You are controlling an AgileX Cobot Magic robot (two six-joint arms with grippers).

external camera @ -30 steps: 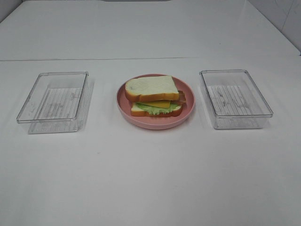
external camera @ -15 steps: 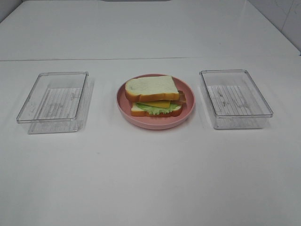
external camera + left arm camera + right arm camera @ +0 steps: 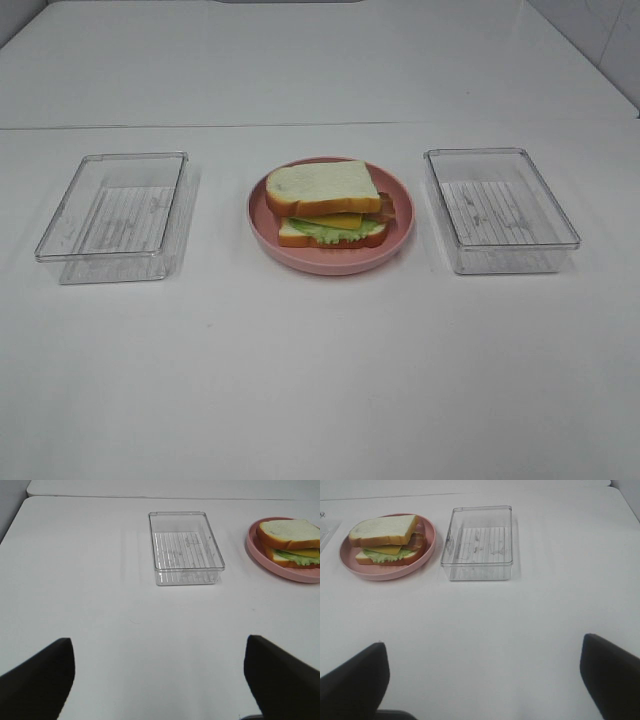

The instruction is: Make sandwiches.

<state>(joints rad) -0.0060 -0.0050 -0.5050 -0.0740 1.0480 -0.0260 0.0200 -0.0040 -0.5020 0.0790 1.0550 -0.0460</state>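
Both the left gripper [image 3: 157, 680] and right gripper [image 3: 485, 680] stand wide apart and empty, well short of the toy sandwich [image 3: 328, 203] stacked on the pink plate [image 3: 400, 235] ahead between them; its light, loose layers likely slide, so pinch across both crusts.

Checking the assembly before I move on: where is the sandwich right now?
In the exterior high view the sandwich sits on the pink plate at table centre, between the two clear trays.
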